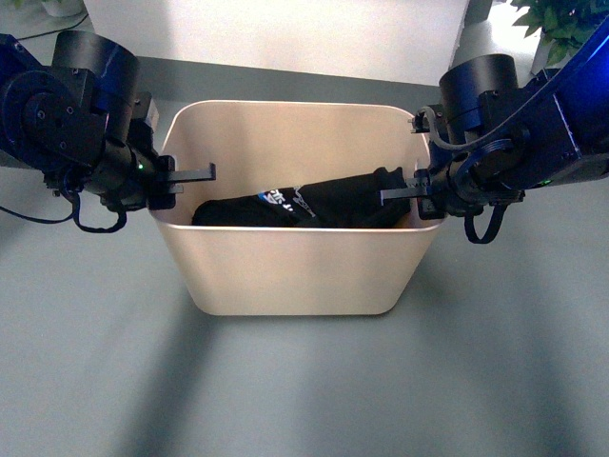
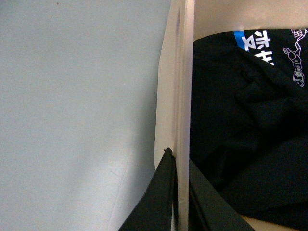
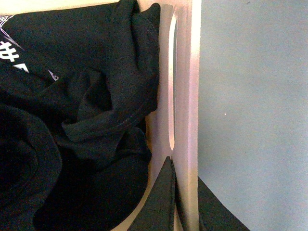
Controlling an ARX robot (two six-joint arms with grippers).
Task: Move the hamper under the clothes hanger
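The hamper (image 1: pixel 285 267) is a beige tub on the grey floor, centred in the front view. A black garment (image 1: pixel 314 205) with white and blue print lies inside it. My left gripper (image 1: pixel 183 181) is shut on the rim of the hamper's left short wall, one finger inside and one outside. My right gripper (image 1: pixel 409 193) is shut on the right short wall in the same way. In the left wrist view my gripper (image 2: pixel 180 166) pinches the hamper's wall (image 2: pixel 183 86). In the right wrist view my gripper (image 3: pixel 185 174) clamps the wall (image 3: pixel 185 72) just below the slot handle (image 3: pixel 172 82). The clothes hanger is out of view.
Grey floor (image 1: pixel 495 362) surrounds the tub on all sides. A white panel (image 1: pixel 285 29) stands behind it with a dark grey strip at its foot. A green plant (image 1: pixel 561 24) shows at the far right corner.
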